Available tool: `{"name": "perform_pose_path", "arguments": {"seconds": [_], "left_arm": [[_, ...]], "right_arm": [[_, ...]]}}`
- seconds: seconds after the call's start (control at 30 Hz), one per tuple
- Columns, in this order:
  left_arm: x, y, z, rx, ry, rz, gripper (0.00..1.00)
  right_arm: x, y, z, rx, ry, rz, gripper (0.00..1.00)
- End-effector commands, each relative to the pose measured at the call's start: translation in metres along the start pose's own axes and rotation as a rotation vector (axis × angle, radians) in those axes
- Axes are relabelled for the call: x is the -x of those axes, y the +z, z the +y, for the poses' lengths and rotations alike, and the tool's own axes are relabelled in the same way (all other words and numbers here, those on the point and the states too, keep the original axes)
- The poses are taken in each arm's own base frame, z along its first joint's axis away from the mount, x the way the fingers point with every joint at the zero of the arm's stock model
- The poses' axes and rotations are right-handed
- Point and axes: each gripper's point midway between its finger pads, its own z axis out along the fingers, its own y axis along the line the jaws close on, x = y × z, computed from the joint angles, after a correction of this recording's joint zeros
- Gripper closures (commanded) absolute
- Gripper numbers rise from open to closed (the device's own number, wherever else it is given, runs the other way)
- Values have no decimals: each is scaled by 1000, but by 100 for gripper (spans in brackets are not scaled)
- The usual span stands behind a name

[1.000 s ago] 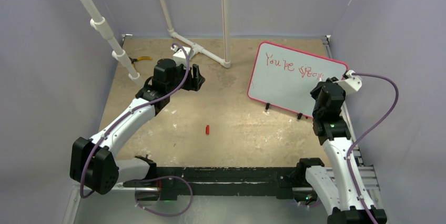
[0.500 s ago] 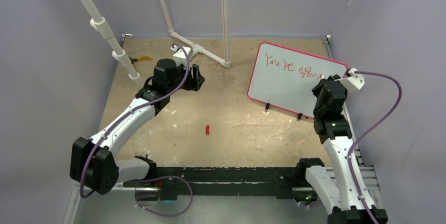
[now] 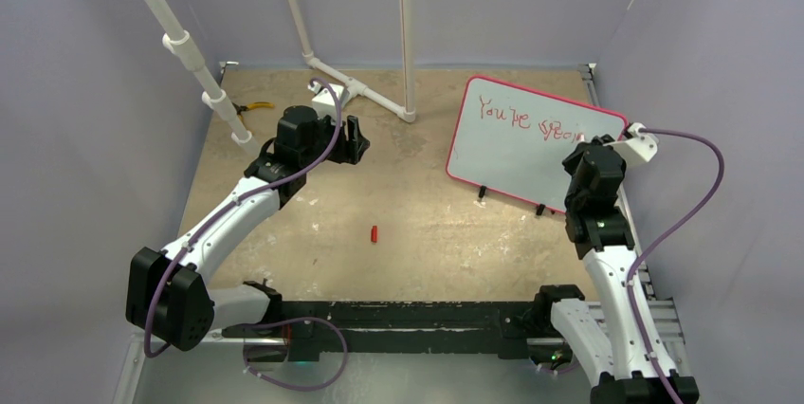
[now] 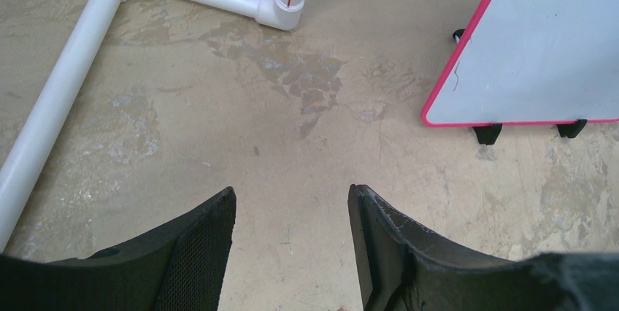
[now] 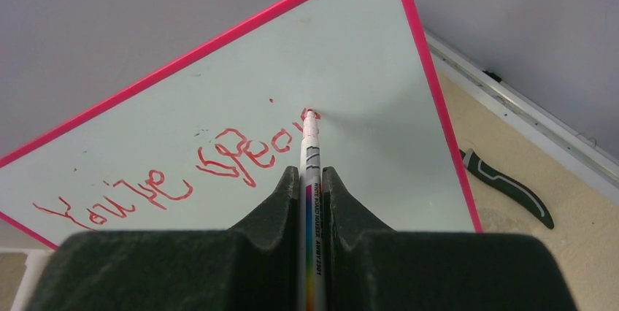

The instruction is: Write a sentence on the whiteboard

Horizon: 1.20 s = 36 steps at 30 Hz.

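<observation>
The marker (image 5: 310, 139) is clamped in the right gripper (image 5: 312, 177), its tip at the end of the sentence (image 5: 233, 158) on the whiteboard (image 5: 365, 63), which is propped at the far right of the table (image 3: 436, 233). The wrist has been shifted slightly rightward since a second ago. The left gripper (image 4: 292, 205) is held agape and empty. One whiteboard, one marker and one small red item (image 3: 374, 233) are counted.

Top external: high at the near edge, facing down over the table (image 3: 427, 205); left wrist: low, looking past the left gripper (image 4: 290, 194) to a corner of the whiteboard (image 4: 540, 48); right wrist: close, sighting along the marker (image 5: 309, 147) in the right gripper (image 5: 310, 174) onto the same whiteboard.
</observation>
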Motion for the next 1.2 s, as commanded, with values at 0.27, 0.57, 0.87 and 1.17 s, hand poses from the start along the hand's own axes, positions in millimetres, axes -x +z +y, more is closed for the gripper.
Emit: {"name": "perform_pose_path", "arguments": {"seconds": [0.27, 0.57, 0.87, 1.17], "left_arm": [[16, -5, -4, -21, -6, -62, 43], [17, -6, -5, -23, -7, -64, 43], [16, -6, -5, -25, -8, -64, 43], [18, -7, -5, -20, -8, -69, 43]], "right_arm": [[-6, -2, -9, -21, 12, 5, 100], [-10, -2, -15, -50, 16, 16, 100], [-6, -3, -19, -75, 22, -1, 100], [-3, -1, -21, -92, 22, -19, 100]]}}
